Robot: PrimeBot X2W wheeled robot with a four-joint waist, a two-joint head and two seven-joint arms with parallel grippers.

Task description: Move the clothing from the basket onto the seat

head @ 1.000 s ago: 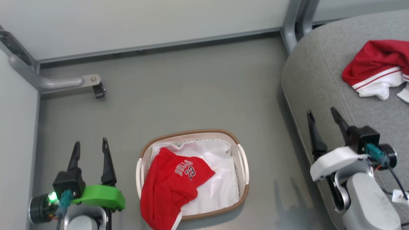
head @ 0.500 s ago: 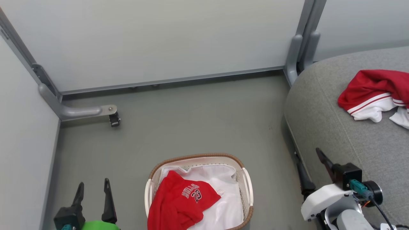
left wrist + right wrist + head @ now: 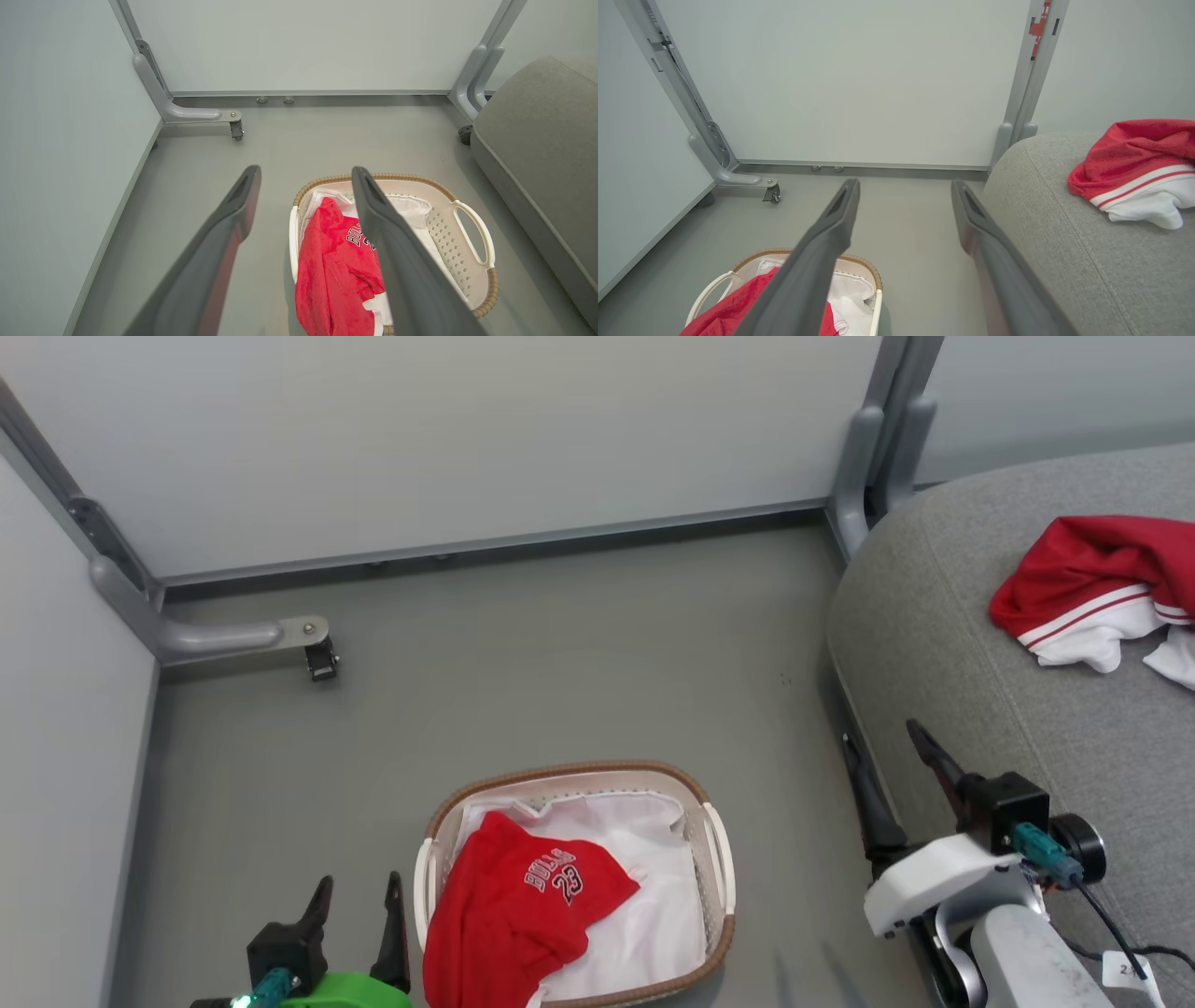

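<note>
Grey floor (image 3: 560, 644): basket (image 3: 560, 771) w/ red jersey (image 3: 504, 915), 2nd garment (image 3: 1092, 579) on seat (image 3: 980, 663); left gripper (image 3: 360, 879) & right gripper (image 3: 878, 733) wide open, empty.

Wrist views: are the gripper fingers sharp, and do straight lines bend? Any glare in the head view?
Left wrist view: the left gripper looms large and soft-edged near the bottom; the wall posts lean outward. Right wrist view: same for the right gripper; the clothing on the seat is sharp. Head view: even light, no glare, only faint shadows beside the basket.
</note>
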